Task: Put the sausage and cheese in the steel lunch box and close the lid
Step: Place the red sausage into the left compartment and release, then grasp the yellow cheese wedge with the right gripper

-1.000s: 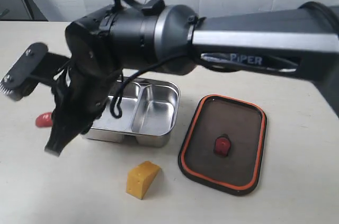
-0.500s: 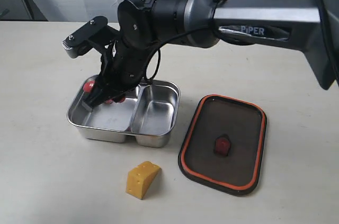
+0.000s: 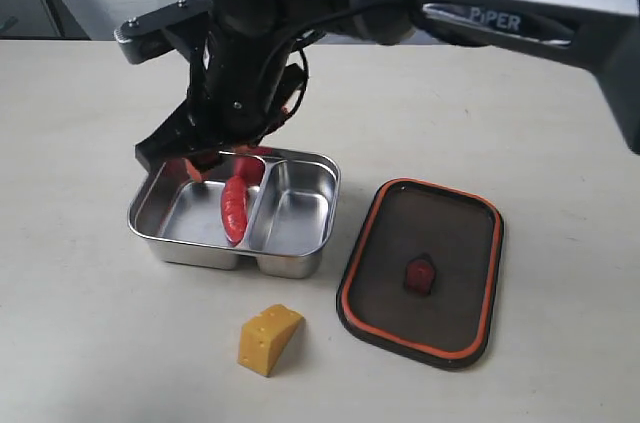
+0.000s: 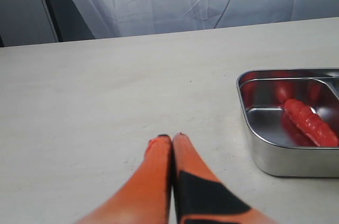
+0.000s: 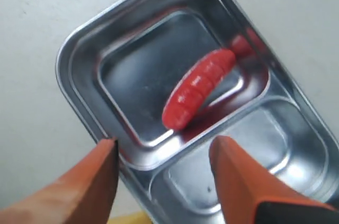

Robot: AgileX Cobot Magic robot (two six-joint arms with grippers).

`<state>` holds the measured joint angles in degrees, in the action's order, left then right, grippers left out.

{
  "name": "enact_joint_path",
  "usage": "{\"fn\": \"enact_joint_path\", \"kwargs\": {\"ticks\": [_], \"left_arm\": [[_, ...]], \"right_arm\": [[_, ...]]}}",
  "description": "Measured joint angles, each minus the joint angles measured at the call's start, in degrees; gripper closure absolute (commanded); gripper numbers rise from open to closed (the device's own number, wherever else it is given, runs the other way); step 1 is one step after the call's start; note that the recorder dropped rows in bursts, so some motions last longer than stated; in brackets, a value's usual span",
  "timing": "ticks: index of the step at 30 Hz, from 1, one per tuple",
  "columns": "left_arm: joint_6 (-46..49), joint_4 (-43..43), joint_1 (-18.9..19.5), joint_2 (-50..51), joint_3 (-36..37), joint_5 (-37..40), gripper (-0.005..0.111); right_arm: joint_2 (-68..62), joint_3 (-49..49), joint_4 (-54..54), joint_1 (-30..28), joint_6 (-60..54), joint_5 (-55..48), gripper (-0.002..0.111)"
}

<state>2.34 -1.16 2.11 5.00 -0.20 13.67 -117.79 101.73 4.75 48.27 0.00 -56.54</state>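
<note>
The red sausage (image 3: 233,208) lies loose in the left compartment of the steel lunch box (image 3: 215,253), one end leaning on the divider. My right gripper (image 5: 164,147) hovers open just above the box, nothing between its orange fingers, with the sausage (image 5: 198,87) below it. The yellow cheese (image 3: 270,339) sits on the table in front of the box. The dark lid (image 3: 422,271) lies to the right of the box, orange seal rim up. My left gripper (image 4: 170,138) is shut and empty, well above bare table beside the box (image 4: 254,144).
The right arm (image 3: 480,3) reaches across from the right and hangs over the box's far side. White curtains back the table's far edge. The box's right compartment (image 3: 290,213) holds nothing.
The right gripper carried the sausage from the table left of the box over the left compartment, opened, and rose. The sausage now rests in the box.
</note>
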Motion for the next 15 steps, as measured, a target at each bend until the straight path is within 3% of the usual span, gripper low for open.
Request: {"fn": "enact_joint_path", "kwargs": {"ticks": [5,15], "left_arm": [[0.0,0.0,0.0,0.0,0.0,0.0,0.106],[0.0,0.0,0.0,0.0,0.0,0.0,0.106]], "right_arm": [[6.22,-5.03,-0.71,0.35,8.43,-3.26,0.055],[20.04,-28.85,0.18,9.26,34.18,8.4,0.055]]}}
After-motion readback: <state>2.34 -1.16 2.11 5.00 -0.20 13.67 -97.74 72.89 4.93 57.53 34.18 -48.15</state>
